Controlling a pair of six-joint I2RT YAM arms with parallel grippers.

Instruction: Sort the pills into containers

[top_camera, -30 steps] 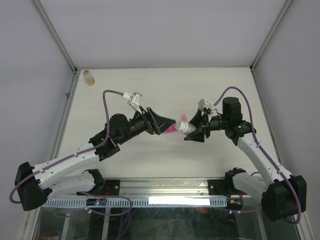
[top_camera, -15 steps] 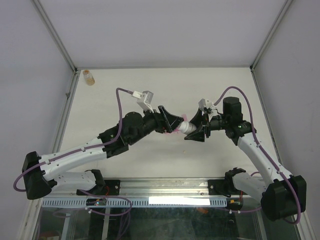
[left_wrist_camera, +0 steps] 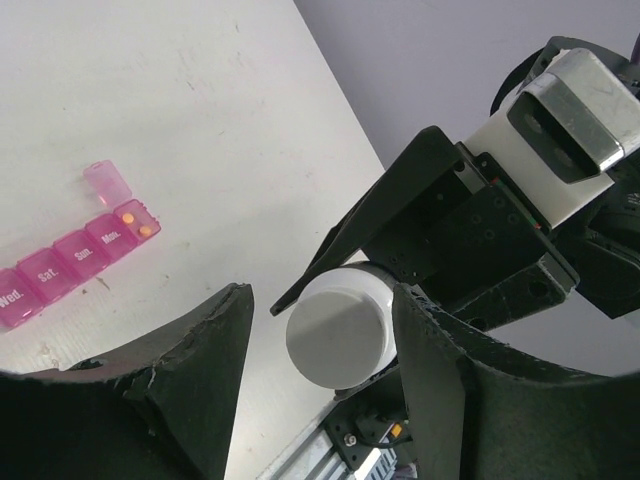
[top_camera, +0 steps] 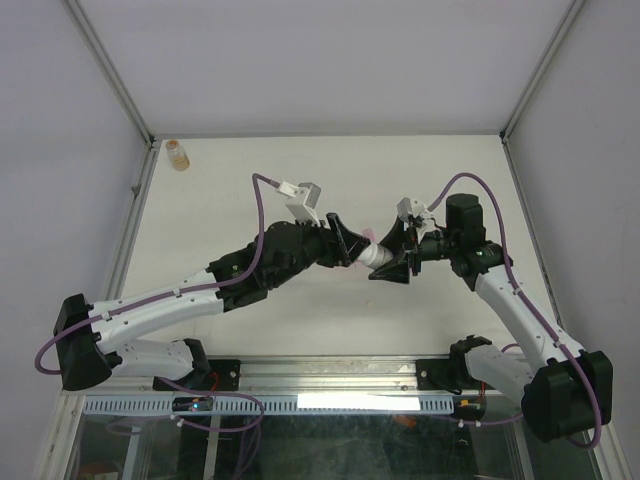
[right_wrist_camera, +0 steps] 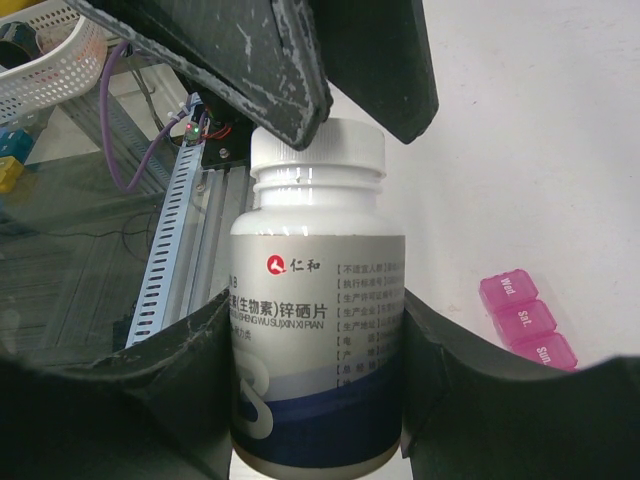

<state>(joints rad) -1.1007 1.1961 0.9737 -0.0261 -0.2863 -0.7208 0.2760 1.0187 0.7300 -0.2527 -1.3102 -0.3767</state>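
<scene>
Two orange pills (left_wrist_camera: 131, 216) in end container (left_wrist_camera: 149, 215)

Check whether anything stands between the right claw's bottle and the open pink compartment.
Yes: the white cap still closes the bottle in the right claw, with the left claw straddling it, a gap showing on one side. The open compartment has its lid flipped back; nothing visible covers it.

The round white plastic bottle (right_wrist_camera: 316, 205) has a smooth, satin cap (right_wrist_camera: 318, 150) and a glossy printed label (right_wrist_camera: 330, 320). The translucent pink plastic pill-organiser strip (left_wrist_camera: 60, 272) shines softly. The left gripper (left_wrist_camera: 320, 295) has matt black plastic fingers (left_wrist_camera: 190, 380), rough and chipped at the edges. The flat white table (left_wrist_camera: 200, 100) looks matt and faintly scuffed.
</scene>
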